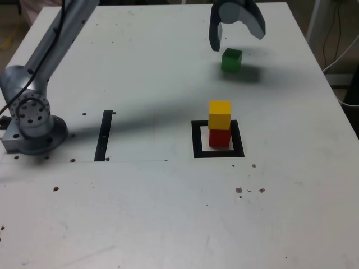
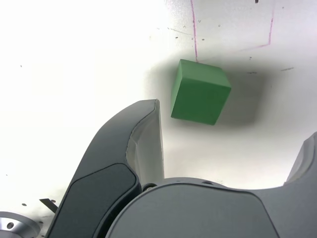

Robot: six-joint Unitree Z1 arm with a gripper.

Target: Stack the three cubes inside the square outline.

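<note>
The green cube (image 1: 231, 60) lies on the white table (image 1: 168, 213) just below the gripper (image 1: 240, 35) in the exterior view, close under its spread fingertips and not touching them. In the wrist view the green cube (image 2: 199, 91) sits ahead of the gripper (image 2: 233, 134), between the lines of the two fingers, a little nearer to one dark finger (image 2: 143, 134). The jaws stand wide open and hold nothing. Well apart from the gripper, toward the camera in the exterior view, the yellow cube (image 1: 220, 115) rests on top of the red cube (image 1: 220, 138) inside the square outline (image 1: 197, 141).
</note>
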